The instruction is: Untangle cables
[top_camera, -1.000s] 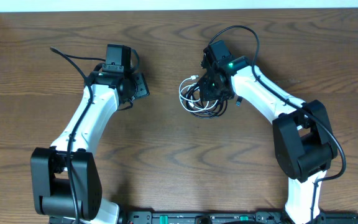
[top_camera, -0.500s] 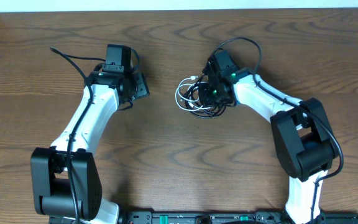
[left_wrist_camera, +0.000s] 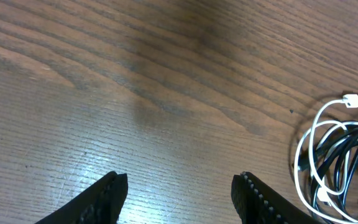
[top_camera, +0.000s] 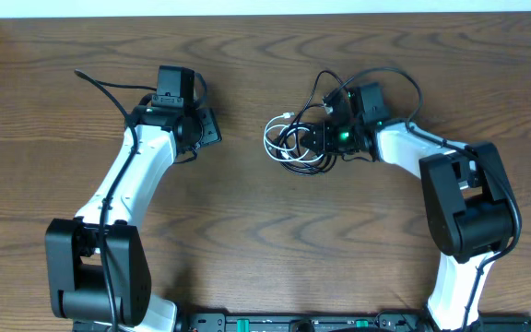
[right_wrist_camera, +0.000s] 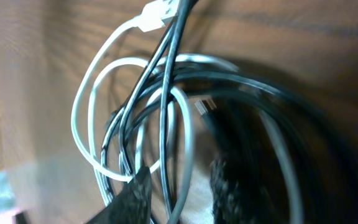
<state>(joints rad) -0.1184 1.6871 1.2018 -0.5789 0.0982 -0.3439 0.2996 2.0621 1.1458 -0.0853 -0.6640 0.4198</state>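
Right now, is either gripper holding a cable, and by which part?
Nothing looks held. The left gripper is open over bare table. The right gripper sits in the cables with strands between its parted fingers, seemingly not pinched.

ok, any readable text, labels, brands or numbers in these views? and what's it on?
No readable text in any view.
white cable: no marking shows on its plug.
black cable: no print visible; the right wrist view is blurred.
right arm: only a green light, no lettering.
rail at the overhead view's bottom edge: any marks are too small to read.
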